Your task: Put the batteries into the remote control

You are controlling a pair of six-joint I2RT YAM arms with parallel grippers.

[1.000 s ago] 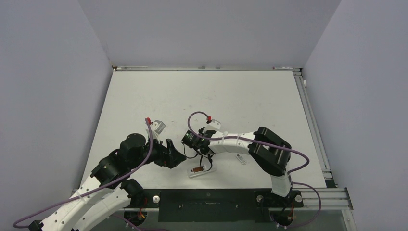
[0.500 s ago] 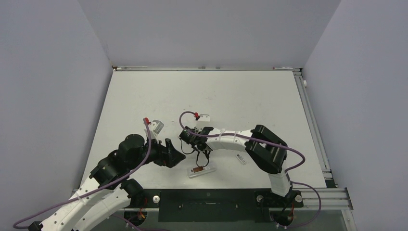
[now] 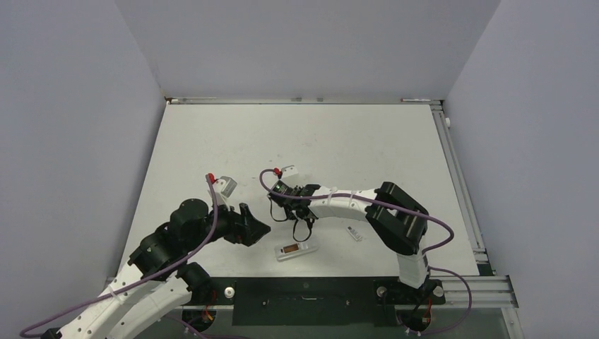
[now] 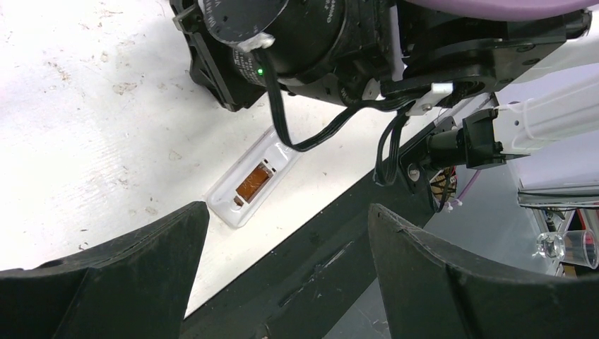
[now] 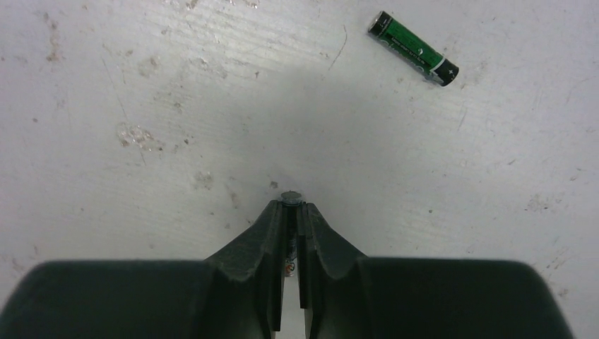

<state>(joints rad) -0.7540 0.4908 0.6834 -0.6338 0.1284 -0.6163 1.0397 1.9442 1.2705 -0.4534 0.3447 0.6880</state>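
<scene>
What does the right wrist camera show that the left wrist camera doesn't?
Only the right wrist view: the right gripper shut on a battery, whose end pokes out between the fingertips, and a green battery lying loose on the table beyond. Only the left wrist view: the remote control lying with its brownish recess facing up, the open left gripper short of it, and the right arm's wrist above. Both: the scuffed white table.

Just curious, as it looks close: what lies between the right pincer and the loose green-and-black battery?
Only bare, scuffed white tabletop, in the right wrist view. The right pincer grips a second battery; the green-and-black cylindrical battery lies apart.
</scene>
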